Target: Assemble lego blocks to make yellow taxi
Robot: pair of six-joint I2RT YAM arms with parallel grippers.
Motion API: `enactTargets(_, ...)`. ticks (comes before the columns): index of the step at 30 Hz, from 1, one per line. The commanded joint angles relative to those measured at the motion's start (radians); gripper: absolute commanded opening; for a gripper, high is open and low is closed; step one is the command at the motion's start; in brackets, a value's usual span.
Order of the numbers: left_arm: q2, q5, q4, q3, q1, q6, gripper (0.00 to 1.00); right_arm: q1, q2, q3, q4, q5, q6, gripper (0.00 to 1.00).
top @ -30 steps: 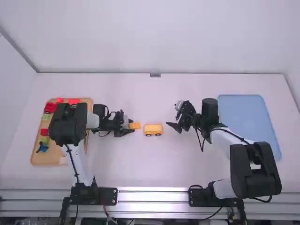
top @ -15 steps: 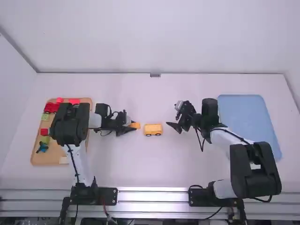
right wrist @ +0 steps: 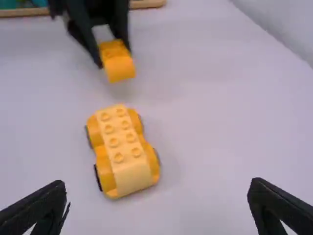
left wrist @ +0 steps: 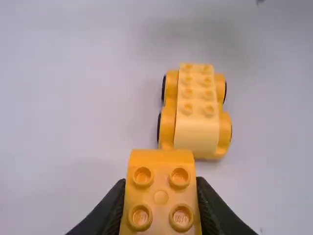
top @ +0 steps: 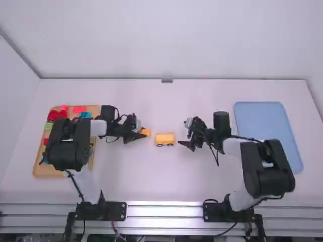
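Yellow plastic car base with studded top and dark-tyred wheels [left wrist: 196, 117], standing upright on the white counter [top: 171, 176] between the two arms. Just beside and above it, a smaller yellow plastic block with four studs and a rounded end [left wrist: 161, 213] is grasped by the left pincer [left wrist: 161, 190]. The right pincer [right wrist: 159, 188] is released, its fingers wide apart on the base's other side. Step in hand, as judged: adding this block to the taxi body. The next move calls for bringing it over the base, aligning the studs and pressing squarely down; the right pincer could brace the base against rolling. Open counter surrounds the base, well apart from the wooden tray of blocks [top: 43, 173], the blue tray [top: 260, 116] and the counter's far edge.
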Motion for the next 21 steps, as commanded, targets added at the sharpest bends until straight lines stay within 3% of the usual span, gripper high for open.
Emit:
enactTargets(1,-0.039,0.011,-0.020,0.000,-0.038,0.014,0.18,0.018,0.109,0.038,0.035,-0.126,-0.056,0.98)
enactTargets(8,-0.041,0.113,-0.026,0.000,-0.079,0.014,0.17,0.073,0.340,0.151,0.135,-0.238,-0.120,0.98)
enactTargets(12,-0.041,0.085,-0.008,0.000,-0.118,0.013,0.16,0.106,0.430,0.224,0.138,-0.238,-0.129,0.98)
enactTargets(21,-0.041,0.032,0.050,0.000,-0.152,-0.077,0.15,0.137,0.525,0.301,0.134,-0.212,-0.100,0.98)
